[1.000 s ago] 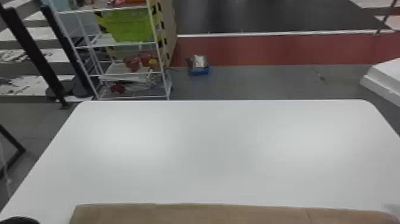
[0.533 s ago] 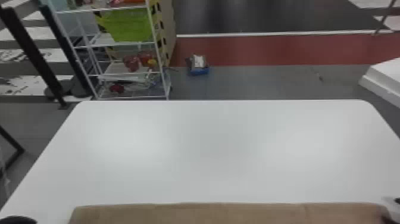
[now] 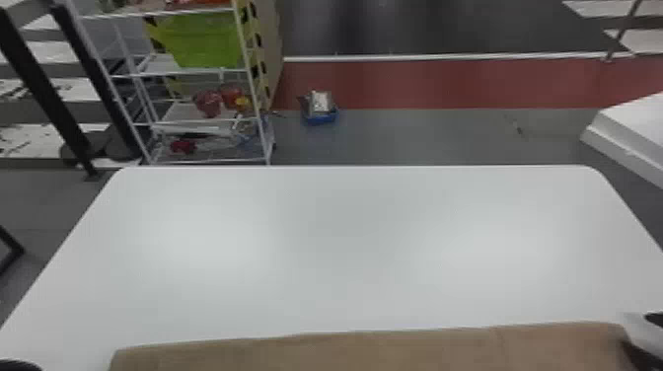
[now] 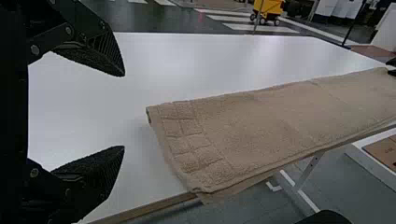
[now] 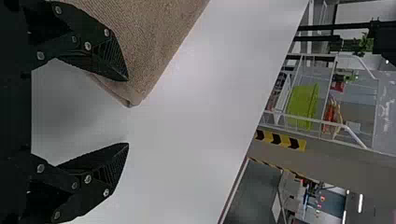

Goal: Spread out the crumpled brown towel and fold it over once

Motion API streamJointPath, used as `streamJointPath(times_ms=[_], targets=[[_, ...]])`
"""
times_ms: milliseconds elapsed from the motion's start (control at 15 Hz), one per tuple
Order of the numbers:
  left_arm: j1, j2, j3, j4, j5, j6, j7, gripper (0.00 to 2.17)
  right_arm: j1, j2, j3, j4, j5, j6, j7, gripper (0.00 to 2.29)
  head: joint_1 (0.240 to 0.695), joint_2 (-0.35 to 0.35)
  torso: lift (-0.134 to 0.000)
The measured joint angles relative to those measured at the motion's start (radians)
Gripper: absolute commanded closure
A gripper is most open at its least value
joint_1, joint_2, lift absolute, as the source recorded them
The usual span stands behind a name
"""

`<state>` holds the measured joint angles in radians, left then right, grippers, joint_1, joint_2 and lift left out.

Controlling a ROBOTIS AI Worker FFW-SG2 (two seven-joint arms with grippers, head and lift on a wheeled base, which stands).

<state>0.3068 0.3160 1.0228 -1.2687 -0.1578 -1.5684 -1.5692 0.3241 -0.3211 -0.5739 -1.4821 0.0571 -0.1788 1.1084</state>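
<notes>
The brown towel (image 3: 375, 350) lies as a long, fairly flat strip along the table's near side. In the left wrist view the towel (image 4: 261, 126) shows layered edges, creases at one end and a corner slightly past the table edge. My left gripper (image 3: 18, 366) is at the head view's bottom left corner, beyond the towel's left end; the left gripper (image 4: 124, 111) stands open over bare table, apart from the cloth. At the towel's right end is my right gripper (image 3: 640, 335). The open right gripper (image 5: 128, 112) has one finger over the towel (image 5: 144, 42) near its corner.
The white table (image 3: 355, 246) stretches away in front of the towel. Beyond its far edge stand a wire shelf (image 3: 197, 74) with a green bin and a small blue box (image 3: 319, 116) on the floor. White blocks (image 3: 631, 133) are at the far right.
The right gripper's dark fingertips have come into the head view at the right edge. The towel's right end has shifted left and away from me, its far edge now sloping. The left gripper barely moved.
</notes>
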Motion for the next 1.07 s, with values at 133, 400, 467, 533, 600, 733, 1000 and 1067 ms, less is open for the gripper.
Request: streamJointPath(times_ms=[133,400,467,533,600,733,1000,1067], targets=[[0.000,0.001,0.006,-0.001,0.012,0.000,0.000,0.40,0.021,0.013,-0.032,-0.051,-0.042,0.012,0.006,0.46,0.695,0.059,-0.123],[0.000,0.001,0.005,-0.003,0.014,0.000,0.000,0.40,0.039,0.016,-0.043,-0.086,-0.054,0.033,0.011,0.46,0.695,0.058,-0.123],[0.000,0.001,0.001,-0.002,0.014,0.000,0.000,0.40,0.039,0.016,-0.042,-0.086,-0.052,0.034,0.011,0.46,0.695,0.056,-0.123],[-0.001,0.001,-0.003,-0.003,0.014,0.000,0.000,0.40,0.039,0.016,-0.041,-0.086,-0.051,0.034,0.011,0.46,0.695,0.055,-0.123],[-0.004,0.000,-0.006,-0.003,0.013,0.000,0.000,0.40,0.039,0.016,-0.040,-0.086,-0.051,0.034,0.011,0.46,0.695,0.054,-0.123],[-0.007,0.000,-0.007,-0.003,0.010,0.000,0.000,0.40,0.039,0.016,-0.040,-0.085,-0.051,0.034,0.011,0.46,0.695,0.051,-0.123],[-0.008,0.000,-0.007,-0.002,0.005,0.000,0.000,0.40,0.039,0.016,-0.037,-0.080,-0.052,0.034,0.014,0.46,0.695,0.053,-0.123],[-0.008,0.000,-0.007,-0.001,0.005,0.000,0.000,0.40,0.039,0.016,-0.036,-0.080,-0.052,0.034,0.015,0.46,0.695,0.054,-0.123]])
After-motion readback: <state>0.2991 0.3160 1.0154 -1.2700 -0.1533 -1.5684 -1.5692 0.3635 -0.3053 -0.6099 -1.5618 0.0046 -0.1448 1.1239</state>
